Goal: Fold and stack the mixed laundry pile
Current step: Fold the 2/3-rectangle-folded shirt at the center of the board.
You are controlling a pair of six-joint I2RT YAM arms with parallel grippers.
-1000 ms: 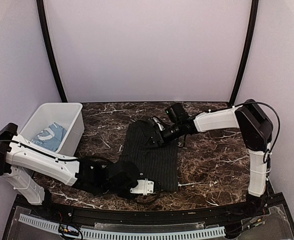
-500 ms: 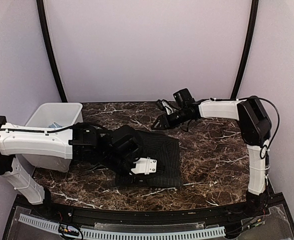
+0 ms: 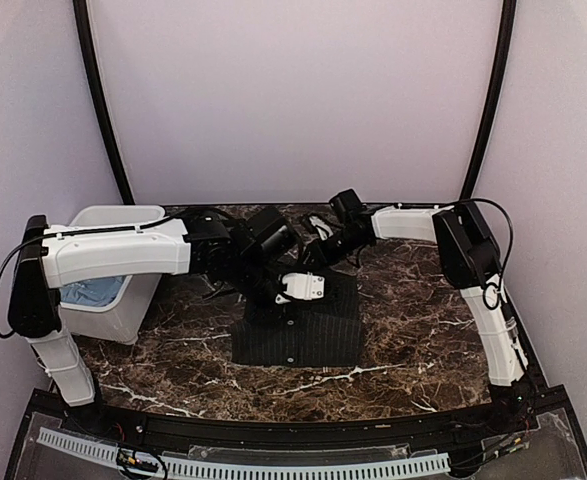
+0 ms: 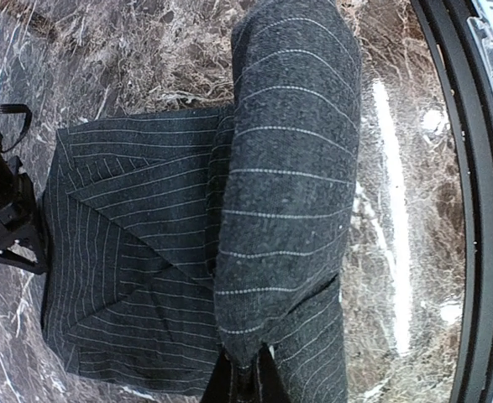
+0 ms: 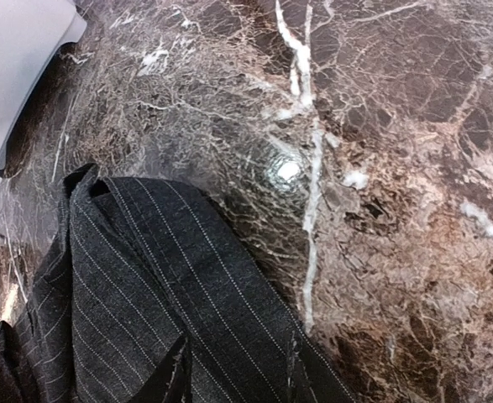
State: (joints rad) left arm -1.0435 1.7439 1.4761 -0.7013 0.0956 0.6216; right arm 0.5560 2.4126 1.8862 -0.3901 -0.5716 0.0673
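Observation:
The black pinstriped shirt (image 3: 298, 330) lies as a folded block at the table's middle. My left gripper (image 3: 278, 292) hangs over its far part, shut on a pinched fold of the shirt (image 4: 284, 168) that rises off the flat layers. My right gripper (image 3: 320, 250) sits low at the shirt's far edge. Its fingers (image 5: 172, 376) stand apart, with a strip of the pinstriped cloth (image 5: 229, 327) lying between them. The light blue T-shirt (image 3: 93, 290) lies inside the white bin (image 3: 123, 214) at the left, partly hidden by my left arm.
The table is brown marble (image 3: 423, 310), bare to the right of the shirt (image 5: 380, 168). The black front rail (image 4: 456, 168) runs along the near edge. Pale walls and two black posts close the back.
My left gripper has carried the shirt's near edge up and toward the back, doubling the shirt over. My right gripper drew away to the back, then came down on the far edge.

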